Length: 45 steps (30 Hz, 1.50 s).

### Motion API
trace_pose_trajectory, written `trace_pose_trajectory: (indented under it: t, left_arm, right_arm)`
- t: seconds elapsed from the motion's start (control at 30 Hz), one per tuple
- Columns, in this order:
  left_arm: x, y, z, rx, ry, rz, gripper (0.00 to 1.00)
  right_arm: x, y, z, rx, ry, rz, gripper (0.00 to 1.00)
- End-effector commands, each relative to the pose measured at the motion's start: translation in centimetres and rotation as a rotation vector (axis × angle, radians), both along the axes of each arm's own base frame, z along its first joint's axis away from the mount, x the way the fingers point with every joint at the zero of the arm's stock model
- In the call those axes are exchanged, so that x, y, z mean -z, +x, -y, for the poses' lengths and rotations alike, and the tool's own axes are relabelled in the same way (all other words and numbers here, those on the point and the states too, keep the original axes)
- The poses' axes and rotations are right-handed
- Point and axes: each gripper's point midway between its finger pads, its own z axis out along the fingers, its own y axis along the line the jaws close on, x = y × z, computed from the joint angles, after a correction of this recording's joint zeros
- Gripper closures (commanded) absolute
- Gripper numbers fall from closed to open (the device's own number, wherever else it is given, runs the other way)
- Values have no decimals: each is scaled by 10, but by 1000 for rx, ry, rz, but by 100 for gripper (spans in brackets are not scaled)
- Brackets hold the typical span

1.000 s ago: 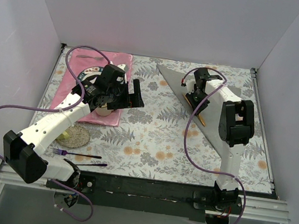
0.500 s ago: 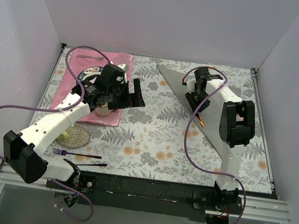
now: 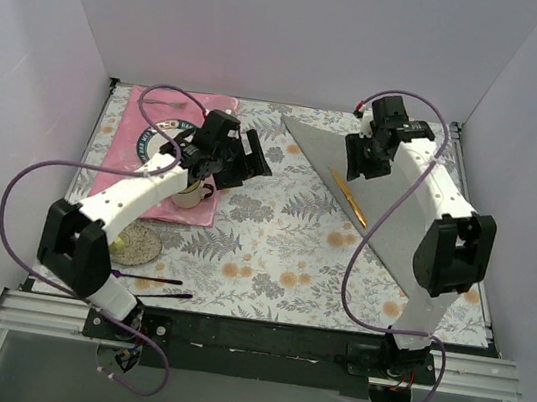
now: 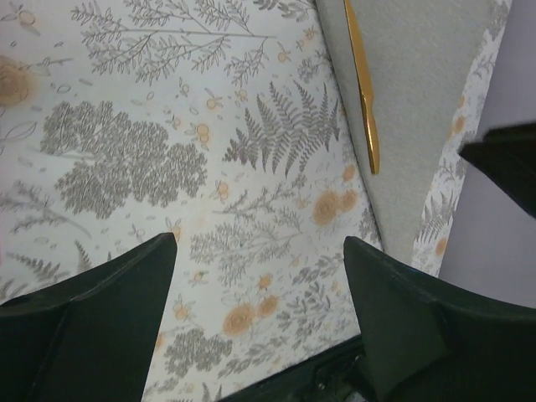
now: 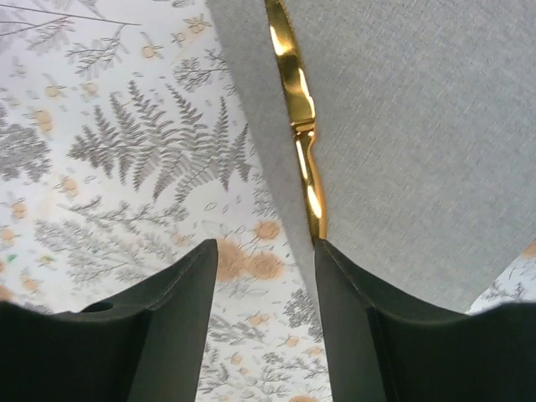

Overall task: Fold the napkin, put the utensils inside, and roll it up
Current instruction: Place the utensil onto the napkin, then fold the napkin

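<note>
Grey napkin [image 3: 415, 233] lies folded in a triangle on the right of the floral table [image 3: 271, 252], with the gold utensil [image 3: 348, 196] flat on it along its left edge. The right gripper [image 3: 360, 162] hangs over the cloth's far end, arm stretched out, jaws parted and empty. The left gripper [image 3: 255, 156] reaches past the pink placemat [image 3: 117, 168], jaws spread wide, holding nothing. Its arm hides part of the cup [image 3: 192, 193], and the right arm covers part of the napkin's near end.

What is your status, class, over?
Left end effector open, right end effector open, both empty. Slim gold knife flat on large grey cloth napkin. Right arm overhangs napkin.
</note>
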Motion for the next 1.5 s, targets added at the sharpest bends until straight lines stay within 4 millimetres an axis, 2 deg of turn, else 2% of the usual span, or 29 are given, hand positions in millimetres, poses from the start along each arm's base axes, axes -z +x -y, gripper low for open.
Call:
trace_pose_trajectory:
  t: [0.0,0.03,0.07,0.1,0.13,0.17,0.2,0.23,0.3,0.33,0.37,0.4,0.43,0.5,0.6,0.67,0.83,0.9,1.0,1.3,1.43,1.47]
  left_arm:
    - [16,61,22,-113,-61,55,22]
    - [26,81,32,-119,-62,55,22]
    - [39,96,30,-156,-22,59,23]
    - [48,109,29,-184,10,69,24]
    - [76,123,33,-189,42,47,26]
    - [68,140,40,-194,30,82,27]
    - [71,149,43,-201,31,96,28]
    - [73,162,48,-206,15,127,28]
    - [86,179,57,-219,1,144,31]
    - [85,189,60,-240,-17,167,32]
    - [93,199,65,-250,-25,170,33]
    - [95,205,68,-256,-36,173,34]
    - [100,224,81,-289,-109,196,36]
    - [116,230,83,-320,-125,179,36]
    - [133,239,87,-372,-164,151,28]
    - [142,241,90,-405,-191,120,28]
    - [171,252,90,-503,-237,80,38]
    - [178,257,88,-533,-240,79,46]
    - [191,261,88,-555,-222,72,48]
    - [209,268,87,-546,-188,107,55]
    - [217,264,79,-547,-150,107,64]
    - [212,268,79,-544,-164,129,69]
  right_arm:
    - [-38,-19,-3,113,97,56,41]
    - [-38,-24,1,139,93,49,41]
    - [-40,-25,7,188,87,61,41]
    - [-52,-30,10,219,110,91,41]
    - [-40,-39,16,254,114,60,40]
    - [-42,-38,15,273,155,76,40]
    - [-49,-43,19,317,186,93,40]
    - [-41,-50,23,338,212,64,40]
    - [-45,-58,29,366,238,73,40]
    - [-45,-61,36,384,238,66,40]
    - [-42,-67,39,388,237,47,40]
    - [-47,-70,41,372,236,68,41]
    - [-53,-79,47,365,224,94,40]
    - [-56,-86,50,368,230,106,40]
    - [-59,-92,49,370,248,108,41]
    - [-60,-93,51,376,246,118,41]
    - [-61,-98,64,383,208,145,41]
    - [-65,-99,69,383,193,162,41]
    - [-69,-101,74,389,184,171,41]
    - [-68,-109,84,416,167,188,41]
    - [-70,-111,87,426,159,195,41]
    - [-71,-112,88,426,158,198,41]
